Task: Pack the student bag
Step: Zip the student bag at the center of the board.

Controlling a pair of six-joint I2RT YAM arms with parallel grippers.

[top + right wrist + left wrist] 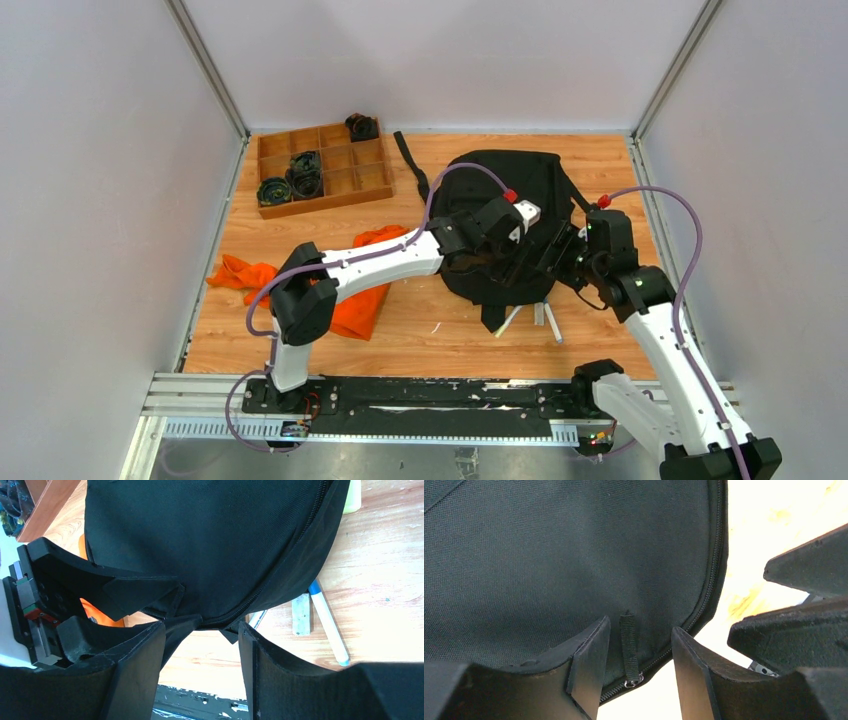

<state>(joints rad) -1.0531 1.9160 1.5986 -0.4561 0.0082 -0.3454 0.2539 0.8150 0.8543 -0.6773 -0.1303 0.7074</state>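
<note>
At the upper left of the top view a wooden tray point(325, 203) with little boxes is seen. An orange cloth point(355, 300) is spread lower down, under the left arm. The student bag point(510, 175) is laid flat on the table point(420, 350), in the middle and a bit to the right, and it looks zipped shut.

The left gripper point(639, 635) is held over the bag's lower edge with its fingers apart. The zip pull point(629, 645) is seen between them but is not pinched yet. The right gripper point(202, 630) is also apart, with nothing between its fingers. As far as can be told, nothing is clamped. Some pens point(551, 325) are left on the wood just below the bag.

The step looks like the zip being opened. To do it well, the pull should be pinched low, near its metal ring, and drawn along the zip line, not lifted away. The bag's edge should be held firm by the right gripper so the cloth is not dragged along.

No names, labels or writing can be read on anything
</note>
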